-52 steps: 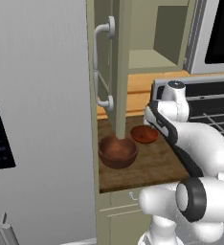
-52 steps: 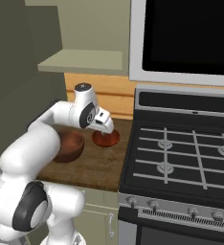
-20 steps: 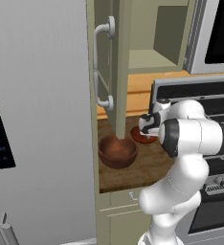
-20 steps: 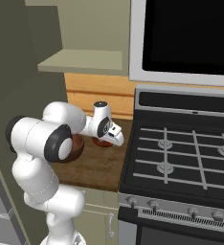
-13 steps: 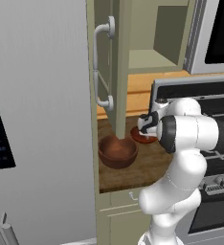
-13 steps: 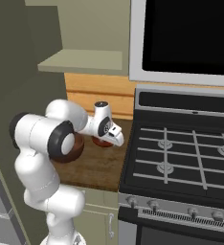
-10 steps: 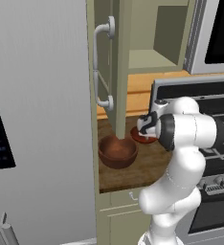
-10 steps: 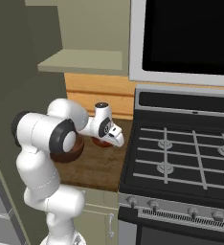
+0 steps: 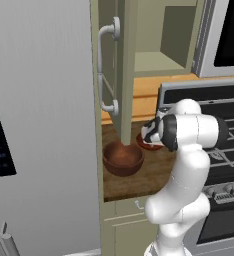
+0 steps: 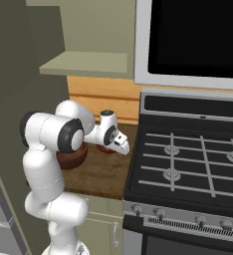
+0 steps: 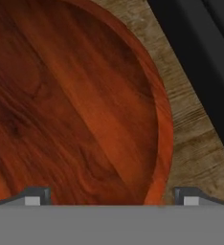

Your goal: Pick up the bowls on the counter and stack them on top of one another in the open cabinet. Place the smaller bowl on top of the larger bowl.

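Fridge (image 9: pixel 39 100) in grey fills the left of the left base view; beside it the door of the open cabinet (image 9: pixel 120 70) hangs forward with its curved silver handle (image 9: pixel 109 70), and the plain shelf (image 10: pixel 86 63) inside carries nothing that can be seen. Below, the larger bowl (image 9: pixel 122 158) sits on the counter (image 9: pixel 139 180) near its left edge and partly under the door. The smaller bowl (image 9: pixel 148 145) lies further right, close to the edge that meets the stove (image 10: pixel 188 164), and is largely hidden by the arm in both base views. The gripper (image 11: pixel 109 197) is low over this bowl: in the hand view its two fingertips (image 11: pixel 33 196) stand wide apart, one over the bowl's glossy interior and the other outside the rim above bare wood, so the rim lies between them. The jaws are spread and hold nothing; whether they already touch the rim cannot be told. Progress is judged as early: neither bowl has been lifted and nothing is stacked. Remaining steps appear to be grasping, carrying both bowls to the shelf, and setting the shallow one inside the deep one.
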You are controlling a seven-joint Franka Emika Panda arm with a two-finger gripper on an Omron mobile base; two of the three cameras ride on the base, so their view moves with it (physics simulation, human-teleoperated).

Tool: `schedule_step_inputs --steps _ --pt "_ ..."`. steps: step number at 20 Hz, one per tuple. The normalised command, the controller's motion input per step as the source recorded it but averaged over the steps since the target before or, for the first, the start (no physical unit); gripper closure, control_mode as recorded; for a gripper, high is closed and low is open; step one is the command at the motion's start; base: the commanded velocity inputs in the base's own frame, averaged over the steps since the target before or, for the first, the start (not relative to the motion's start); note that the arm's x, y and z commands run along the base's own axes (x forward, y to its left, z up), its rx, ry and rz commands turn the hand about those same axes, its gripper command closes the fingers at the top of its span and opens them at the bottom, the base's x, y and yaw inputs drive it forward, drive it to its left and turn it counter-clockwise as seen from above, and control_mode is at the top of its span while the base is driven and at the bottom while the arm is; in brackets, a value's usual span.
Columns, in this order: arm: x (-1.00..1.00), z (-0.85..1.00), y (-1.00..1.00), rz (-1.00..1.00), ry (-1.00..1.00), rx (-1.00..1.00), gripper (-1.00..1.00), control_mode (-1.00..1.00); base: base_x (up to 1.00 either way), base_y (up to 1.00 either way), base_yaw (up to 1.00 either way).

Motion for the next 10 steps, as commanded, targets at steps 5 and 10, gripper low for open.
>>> schedule_step_inputs --steps 5,10 --pt "0.15 -0.01 0.00 0.00 0.00 0.00 -1.00 -1.00 0.00 0.00 0.00" --pt "0.00 -0.01 0.00 0.00 0.00 0.00 -1.00 -1.00 0.00 0.00 0.00"
